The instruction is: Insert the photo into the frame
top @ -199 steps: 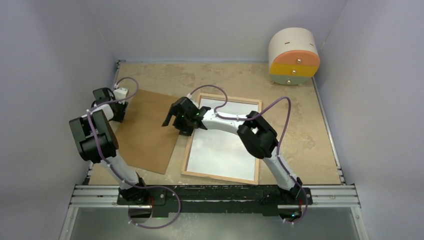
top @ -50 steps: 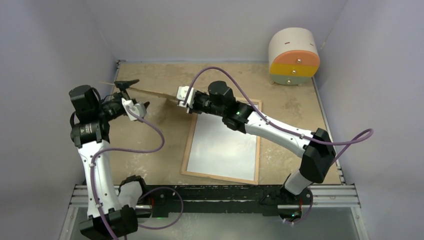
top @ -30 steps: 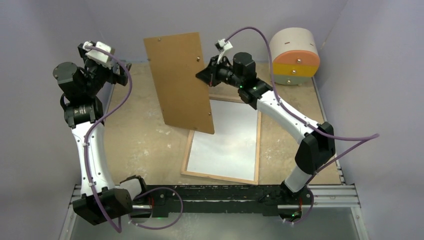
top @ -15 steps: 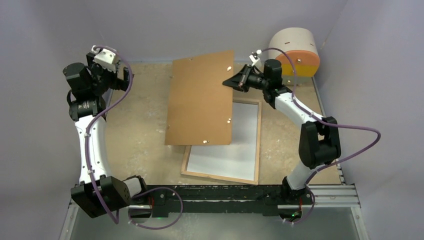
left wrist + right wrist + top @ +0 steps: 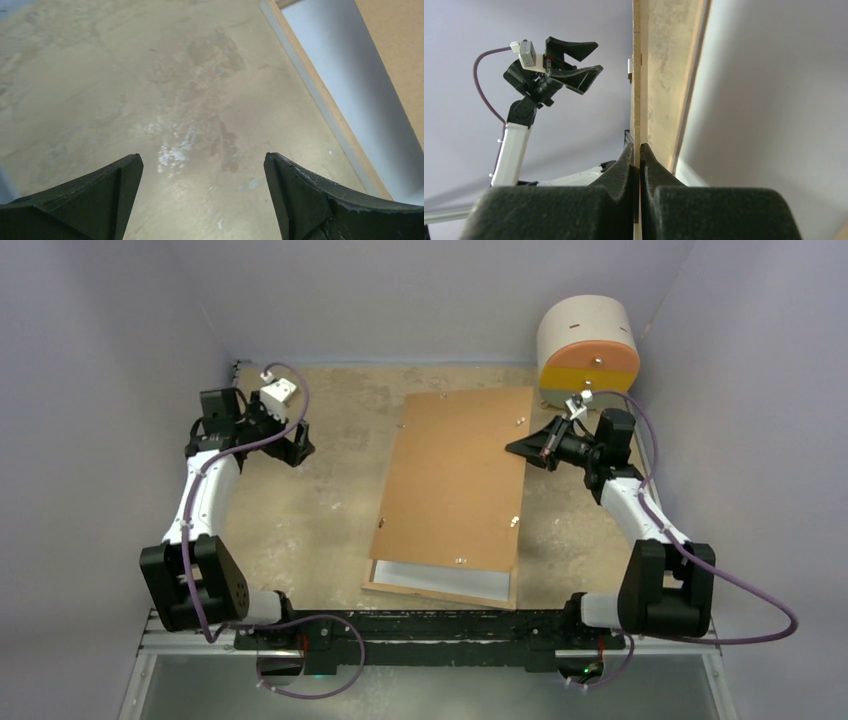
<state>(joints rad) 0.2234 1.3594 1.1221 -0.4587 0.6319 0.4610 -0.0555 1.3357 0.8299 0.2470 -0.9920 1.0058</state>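
Our right gripper (image 5: pixel 514 448) pinches only one edge of the hardboard backing (image 5: pixel 455 480), left gripper (image 5: pixel 202 165) spread empty, so we risk it slipping askew across the frame (image 5: pixel 440 597).

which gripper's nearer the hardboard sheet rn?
Right. The right gripper is shut on the right edge of the hardboard sheet; the left gripper hangs open, apart, off to its left.

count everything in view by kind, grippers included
flat brown hardboard sheet: 1
thin rectangular wood-edged picture frame: 1
round cream drawer unit, orange and yellow fronts: 1
black two-finger grippers: 2 (left gripper, right gripper)
total: 5
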